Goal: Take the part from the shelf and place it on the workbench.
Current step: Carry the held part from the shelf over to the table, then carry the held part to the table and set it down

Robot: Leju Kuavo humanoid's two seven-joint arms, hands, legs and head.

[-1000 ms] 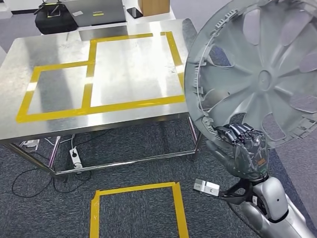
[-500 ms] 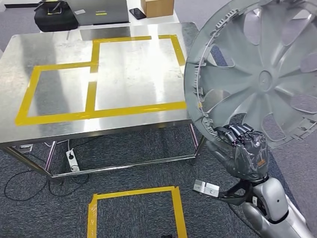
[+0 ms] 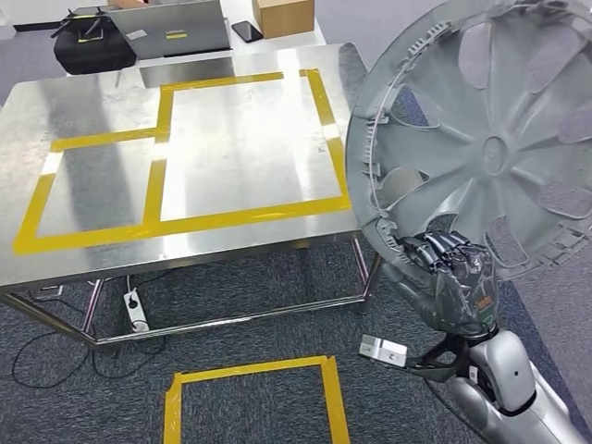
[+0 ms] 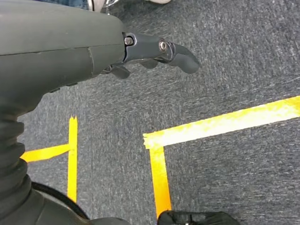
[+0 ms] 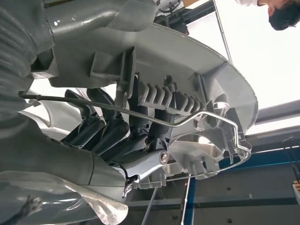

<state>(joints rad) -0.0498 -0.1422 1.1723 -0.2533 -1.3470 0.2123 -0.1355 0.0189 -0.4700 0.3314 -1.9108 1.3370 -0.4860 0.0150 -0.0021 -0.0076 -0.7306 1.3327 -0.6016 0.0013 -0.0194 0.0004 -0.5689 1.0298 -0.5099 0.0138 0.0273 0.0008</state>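
Fingers (image 3: 437, 248) of the right hand (image 3: 457, 282) curled over the lower rim of the silver wheel cover (image 3: 488, 139), gripping it; in the right wrist view, same dark fingers (image 5: 106, 133) hooked through the ribbed back of the wheel cover (image 5: 169, 61), thumb pressed below. Held nearly upright at about 2 o'clock in the head view, inner ribbed face toward the camera, spokes fanning from a hub. Overlapping the right end of the workbench (image 3: 91, 190) in the picture; whether above it or beside it, cannot tell. Not resting on the steel top.

Workbench spread from 9 to 12 o'clock, marked with yellow tape rectangles (image 3: 240, 217), a smaller one toward 9 and a larger one toward 12. Beyond its far edge, at 11 o'clock, a black bag (image 3: 94, 46), a grey laptop (image 3: 175, 28), and near 12 a cardboard box (image 3: 283, 14) with a phone (image 3: 248, 32) just beside it. Under the bench, a power strip (image 3: 136, 310) on grey carpet. At 6 o'clock, a yellow floor square (image 3: 254, 402).

Left hand (image 4: 116, 51) hanging over the carpet, holding nothing, one finger (image 4: 176, 54) extended, the others curled in under the palm; tape lines (image 4: 219, 124) on the floor beneath.
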